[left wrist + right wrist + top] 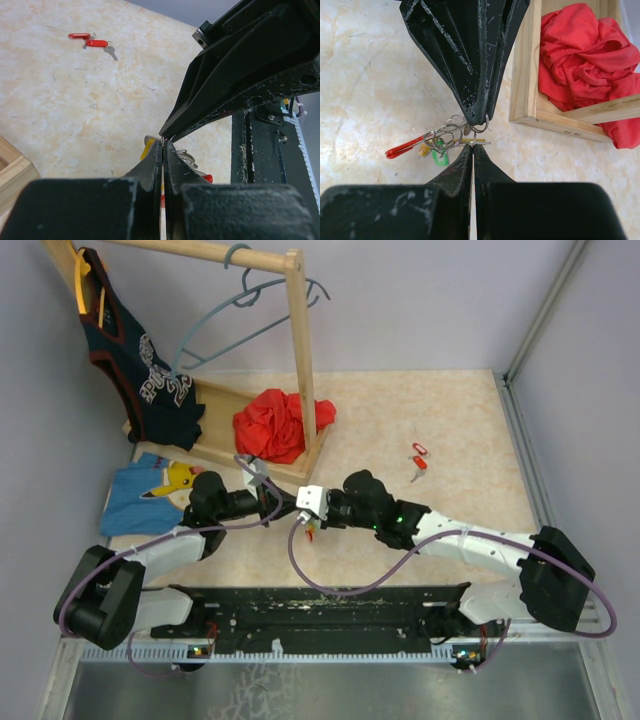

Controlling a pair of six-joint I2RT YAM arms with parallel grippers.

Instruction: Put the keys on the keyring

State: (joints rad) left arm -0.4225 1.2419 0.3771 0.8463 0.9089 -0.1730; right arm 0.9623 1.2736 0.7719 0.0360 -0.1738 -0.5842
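Observation:
My two grippers meet tip to tip above the table's middle. My left gripper [280, 506] [164, 144] is shut on the thin wire keyring [484, 126]; its black fingers [477, 100] come down from the top of the right wrist view. My right gripper [306, 512] [472, 146] is shut on a flat metal key [481, 142] that touches that loop. A bunch of rings [446, 136] hangs beside it with red [402, 148], yellow [424, 150] and green [440, 158] tags. Two red-tagged keys [418, 462] [93, 41] lie loose on the table to the right.
A wooden clothes rack [300, 360] with a grey-blue hanger [240, 300] and a dark jersey [140, 360] stands at the back left. A red cloth [278, 423] [580, 55] lies on its base. A blue shirt [150, 490] lies at the left.

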